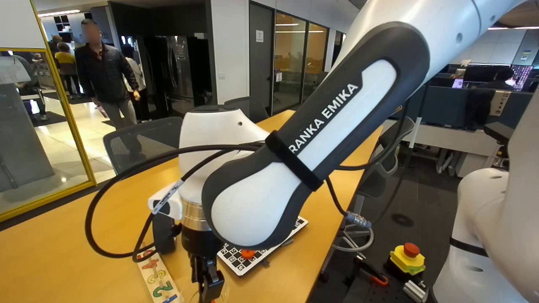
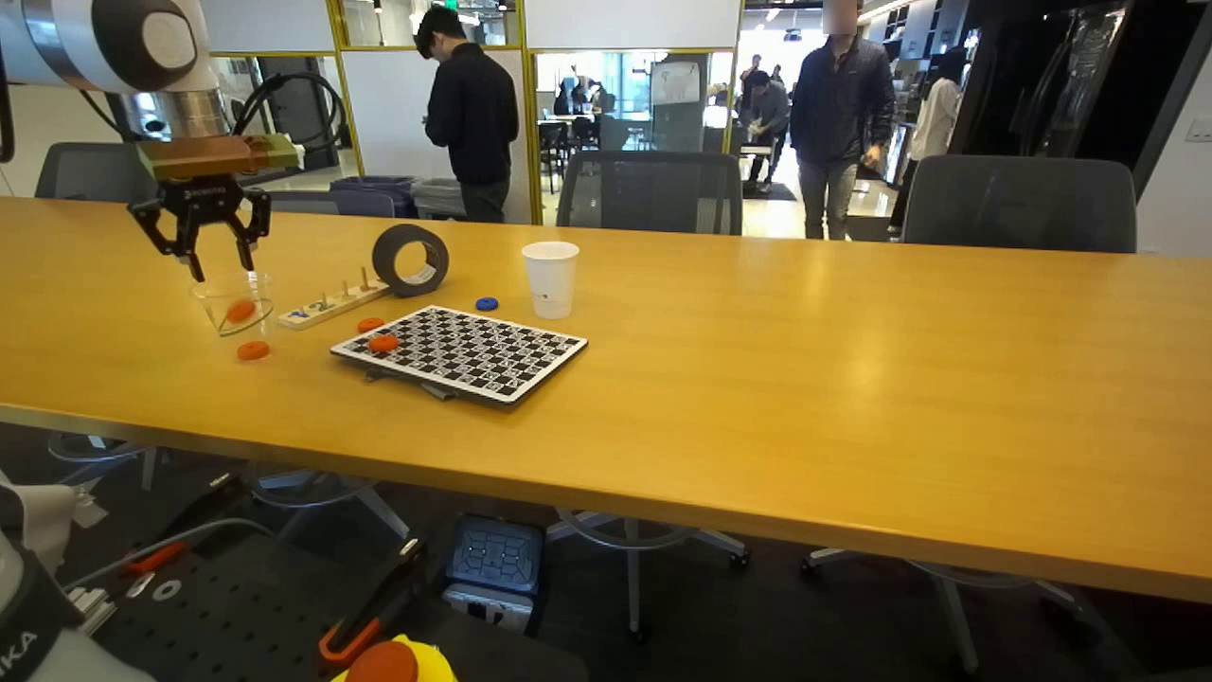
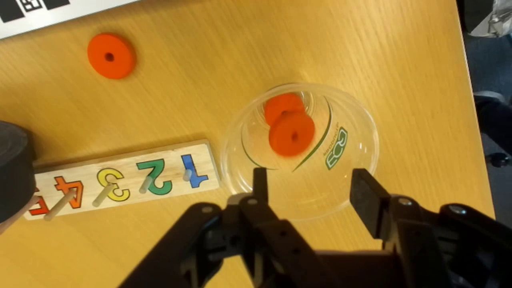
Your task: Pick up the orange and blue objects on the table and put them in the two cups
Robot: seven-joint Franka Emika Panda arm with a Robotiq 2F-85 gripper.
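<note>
Over the long table (image 2: 852, 407), my gripper (image 2: 223, 272) stood parted at the clear cup (image 3: 338, 148).

I saw a smooth, light-brown top with the checkered board (image 2: 464, 355) lying on it. My jaws were apart over the cup's mouth. In an exterior view the white cup (image 2: 551, 281) stood upright near the board, plain and opaque; the clear one showed green lettering and curved green lines. Inside it lay a lower orange disc (image 3: 282, 105), partly hidden in my wrist view by an upper orange disc (image 3: 291, 134), slightly blurred. A third orange disc (image 2: 383, 344) lay on the board, a fourth orange disc (image 3: 112, 56) flat on the table near it, a small dark hole at its centre. The blue disc (image 2: 487, 304) lay near the white cup.
</note>
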